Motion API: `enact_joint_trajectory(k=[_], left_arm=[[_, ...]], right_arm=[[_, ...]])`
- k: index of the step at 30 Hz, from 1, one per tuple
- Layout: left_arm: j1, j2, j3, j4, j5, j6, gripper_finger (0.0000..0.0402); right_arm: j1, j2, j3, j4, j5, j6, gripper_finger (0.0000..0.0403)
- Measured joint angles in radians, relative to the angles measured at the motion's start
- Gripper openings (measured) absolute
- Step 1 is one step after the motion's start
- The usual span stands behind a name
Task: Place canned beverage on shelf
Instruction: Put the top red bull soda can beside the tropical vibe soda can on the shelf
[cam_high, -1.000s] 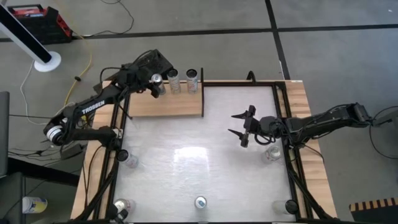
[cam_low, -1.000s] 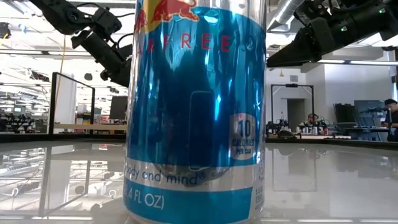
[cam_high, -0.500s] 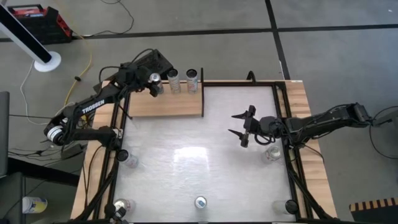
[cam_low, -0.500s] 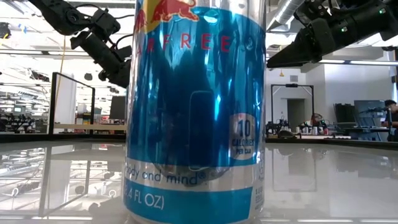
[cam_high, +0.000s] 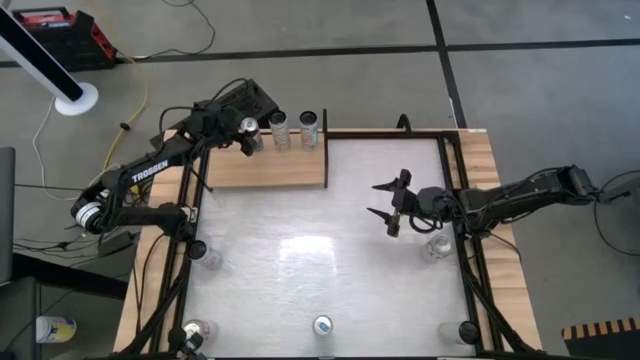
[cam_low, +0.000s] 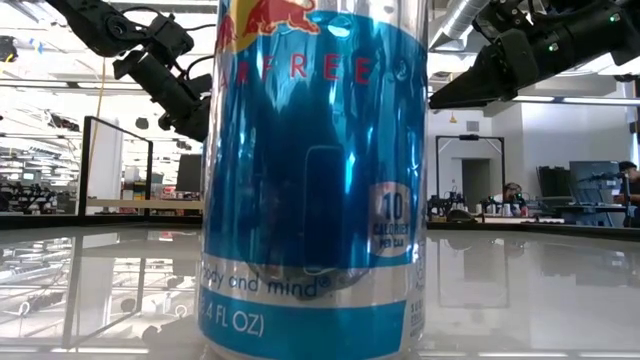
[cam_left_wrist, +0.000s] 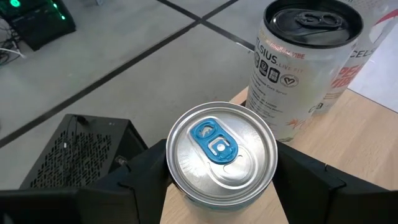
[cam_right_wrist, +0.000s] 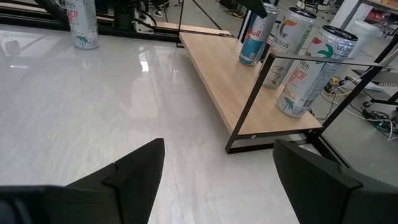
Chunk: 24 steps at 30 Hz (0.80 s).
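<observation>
Nothing has shifted since a second ago: both arms sit just where they were. Left gripper (cam_left_wrist: 217, 180) pinches the can (cam_left_wrist: 221, 152) from both sides, upright at the shelf's (cam_high: 265, 170) far end, just beside two other cans (cam_high: 294, 129). Whether its base touches the wood, I can't quite tell. Placing step, nearly done; next comes release and a straight retreat. Right gripper (cam_high: 388, 200) waits spread wide over the table.

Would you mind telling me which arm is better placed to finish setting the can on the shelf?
The left. Its gripper is at the shelf, jaws around the blue-tabbed can beside two cans already there. The right gripper hangs open over mid-table, holding nothing.
</observation>
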Motion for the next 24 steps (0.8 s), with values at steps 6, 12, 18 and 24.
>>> enact_joint_trajectory(k=[6,12,18,24], left_arm=[[0.000,0.000,0.000,0.000,0.000,-0.001,0.0229],[0.000,0.000,0.000,-0.016,-0.001,-0.003,0.0229],[0.000,0.000,0.000,-0.015,-0.002,-0.003,0.0229],[0.000,0.006,0.000,-0.003,-0.009,-0.006,0.0229]], right_arm=[[0.000,0.000,0.000,0.000,0.000,0.000,0.0326],[0.000,0.000,0.000,0.000,0.000,0.000,0.0326],[0.000,0.000,0.000,0.000,0.000,0.000,0.0326],[0.000,0.000,0.000,0.000,0.000,0.000,0.0326]])
